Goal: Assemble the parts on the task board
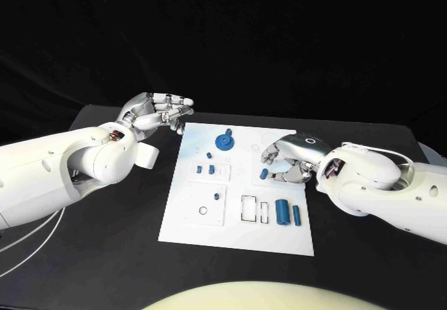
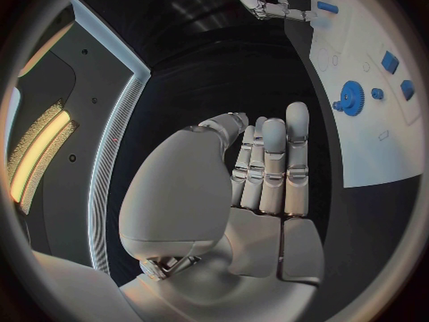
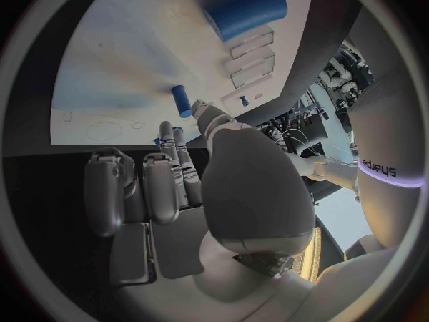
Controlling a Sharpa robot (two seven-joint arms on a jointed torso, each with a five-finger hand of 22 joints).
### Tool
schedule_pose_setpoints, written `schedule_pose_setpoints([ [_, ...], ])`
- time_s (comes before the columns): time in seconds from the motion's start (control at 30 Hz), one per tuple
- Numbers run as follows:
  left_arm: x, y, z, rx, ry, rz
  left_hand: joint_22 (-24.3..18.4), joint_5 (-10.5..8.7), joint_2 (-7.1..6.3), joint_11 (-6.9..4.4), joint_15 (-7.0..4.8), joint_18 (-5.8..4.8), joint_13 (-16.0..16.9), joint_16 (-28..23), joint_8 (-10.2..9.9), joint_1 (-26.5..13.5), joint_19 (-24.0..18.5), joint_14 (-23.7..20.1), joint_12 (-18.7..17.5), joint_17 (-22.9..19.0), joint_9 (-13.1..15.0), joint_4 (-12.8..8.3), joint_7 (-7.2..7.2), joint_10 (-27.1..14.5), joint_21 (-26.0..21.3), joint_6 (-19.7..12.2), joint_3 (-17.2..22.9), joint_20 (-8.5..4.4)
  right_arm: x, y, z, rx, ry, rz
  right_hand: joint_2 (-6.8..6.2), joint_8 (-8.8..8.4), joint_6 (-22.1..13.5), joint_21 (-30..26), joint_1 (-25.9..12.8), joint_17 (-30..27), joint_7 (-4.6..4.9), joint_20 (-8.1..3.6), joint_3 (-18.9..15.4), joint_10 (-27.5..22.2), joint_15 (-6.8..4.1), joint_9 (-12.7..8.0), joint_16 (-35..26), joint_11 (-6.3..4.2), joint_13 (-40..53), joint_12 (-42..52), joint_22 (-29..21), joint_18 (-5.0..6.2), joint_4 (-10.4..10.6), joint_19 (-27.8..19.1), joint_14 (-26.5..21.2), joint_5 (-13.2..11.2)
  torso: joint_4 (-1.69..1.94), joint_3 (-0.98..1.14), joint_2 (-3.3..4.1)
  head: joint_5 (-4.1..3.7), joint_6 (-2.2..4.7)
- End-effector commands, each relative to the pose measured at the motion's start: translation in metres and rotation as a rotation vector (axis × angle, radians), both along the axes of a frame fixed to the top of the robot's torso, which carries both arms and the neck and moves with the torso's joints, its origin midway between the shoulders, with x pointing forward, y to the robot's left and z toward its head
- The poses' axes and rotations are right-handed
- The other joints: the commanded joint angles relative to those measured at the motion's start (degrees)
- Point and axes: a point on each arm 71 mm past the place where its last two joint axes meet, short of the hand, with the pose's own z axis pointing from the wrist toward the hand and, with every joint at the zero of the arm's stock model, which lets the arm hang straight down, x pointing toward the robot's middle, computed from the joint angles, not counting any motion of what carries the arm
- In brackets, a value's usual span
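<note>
The white task board (image 1: 238,223) lies mid-table. My right hand (image 1: 291,159) hovers low over its right side and is closing toward a small blue peg (image 1: 265,173), not yet held; the right wrist view shows that peg (image 3: 181,100) lying past the fingertips on the board (image 3: 125,64). My left hand (image 1: 156,113) hangs in the air by the board's far left corner, fingers straight and close together (image 2: 272,168), holding nothing. A blue gear (image 1: 225,140) stands on the far part of the board, seen also from the left wrist as the gear (image 2: 349,96).
A blue cylinder (image 1: 281,209) and a thinner blue rod (image 1: 296,215) lie near the board's front right beside an outlined slot (image 1: 250,208). Two small blue blocks (image 1: 210,169) sit mid-left, another small piece (image 1: 217,196) below them. Black table (image 1: 112,245) surrounds the board.
</note>
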Motion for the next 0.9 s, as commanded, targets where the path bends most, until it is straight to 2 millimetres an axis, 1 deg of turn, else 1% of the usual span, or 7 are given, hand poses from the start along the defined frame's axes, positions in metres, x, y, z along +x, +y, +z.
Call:
schedule_pose_setpoints([
  [0.03,-0.001,-0.002,0.001,-0.012,-0.001,-0.018,-0.09,0.29,-0.06,-0.05,0.04,0.37,0.07,-0.35,0.19,0.38,-0.06,-0.49,0.19,-0.06,-0.05,-0.11,0.28,-0.22,-0.3,-0.23,0.21,-0.3,0.001,0.003,-0.004,-0.032,0.012,0.019,0.21,-0.11,0.46,0.71,1.05,-0.25,-0.19,-0.12,0.44,0.84,-0.15,-0.1,-0.26,-0.22,0.11,0.54,10.11,0.37,0.52,1.11,1.48,-0.45,-0.04,-0.05,0.01,0.03,-0.01],
  [0.13,-0.001,-0.002,0.001,-0.011,-0.001,-0.018,-0.09,0.29,-0.06,-0.05,0.04,0.37,0.07,-0.35,0.19,0.38,-0.06,-0.49,0.19,-0.06,-0.05,-0.11,0.28,-0.22,-0.3,-0.23,0.21,-0.3,0.003,0.005,-0.007,-0.038,0.018,0.02,0.61,0.02,1.0,1.43,1.64,-0.41,-0.28,-0.24,1.23,1.75,-0.36,-0.13,-0.35,-0.41,0.12,1.01,10.44,0.21,0.86,1.47,1.46,-1.06,-0.03,-0.02,0.02,0.05,-0.11],
  [0.17,-0.001,-0.002,0.001,-0.011,-0.001,-0.018,-0.09,0.29,-0.06,-0.05,0.04,0.37,0.07,-0.35,0.19,0.38,-0.06,-0.49,0.19,-0.06,-0.05,-0.11,0.28,-0.22,-0.3,-0.23,0.21,-0.3,0.003,0.005,-0.008,-0.04,0.021,0.02,0.97,0.21,1.63,2.25,2.05,-0.08,-0.28,-0.41,2.09,2.75,-0.53,-0.11,-0.18,-0.65,0.14,1.38,10.82,0.03,1.14,1.84,1.58,-1.34,-0.02,0.0,0.01,0.08,-0.14],
  [0.27,-0.001,-0.002,0.001,-0.011,-0.001,-0.018,-0.09,0.29,-0.06,-0.05,0.04,0.37,0.07,-0.35,0.19,0.38,-0.06,-0.49,0.19,-0.06,-0.05,-0.11,0.28,-0.22,-0.3,-0.23,0.21,-0.3,0.004,0.006,-0.011,-0.046,0.029,0.021,1.05,0.41,2.28,2.86,2.31,0.11,-0.25,-0.56,2.97,3.49,-0.67,-0.09,-0.05,-0.81,0.05,1.53,11.1,-0.1,1.47,2.12,1.67,-1.48,-0.01,0.0,0.02,0.11,-0.21],
  [0.47,-0.001,-0.001,0.001,-0.01,0.0,-0.016,-0.09,0.29,-0.06,-0.05,0.04,0.37,0.07,-0.35,0.19,0.38,-0.06,-0.49,0.19,-0.06,-0.05,-0.11,0.28,-0.22,-0.3,-0.23,0.21,-0.3,0.003,0.011,-0.015,-0.052,0.044,0.032,0.99,0.68,3.1,3.28,2.65,0.2,-0.22,-0.68,3.99,4.04,-0.74,-0.03,0.02,-0.88,-0.14,1.48,11.31,-0.19,1.72,2.31,1.73,-1.52,-0.11,0.06,-0.01,0.18,-0.41],
  [0.67,0.0,-0.001,0.001,-0.01,0.0,-0.015,-0.09,0.29,-0.06,-0.05,0.04,0.37,0.07,-0.35,0.19,0.38,-0.06,-0.49,0.19,-0.06,-0.05,-0.11,0.28,-0.22,-0.3,-0.23,0.21,-0.3,0.003,0.013,-0.019,-0.058,0.051,0.032,0.83,0.79,3.68,4.25,2.88,0.54,-0.36,-0.83,5.18,5.15,-0.91,-0.02,0.25,-1.11,-0.26,1.62,11.76,-0.41,2.02,2.72,1.85,-1.55,-0.07,0.08,-0.01,0.19,-0.44],
  [0.9,0.0,-0.001,0.001,-0.009,0.001,-0.014,-0.09,0.26,0.0,-0.06,0.05,0.37,0.15,-0.34,0.26,0.3,-0.06,-0.48,0.42,-0.1,-0.04,-0.11,0.26,-0.23,-0.31,-0.16,0.24,-0.27,0.004,0.013,-0.02,-0.059,0.049,0.024,1.16,1.56,5.46,5.04,3.27,0.92,-0.39,-0.99,6.7,6.23,-1.05,0.29,0.5,-1.24,-0.36,1.66,12.14,-0.58,2.13,3.05,1.97,-1.7,-0.09,0.08,-0.01,0.19,-0.45],
])
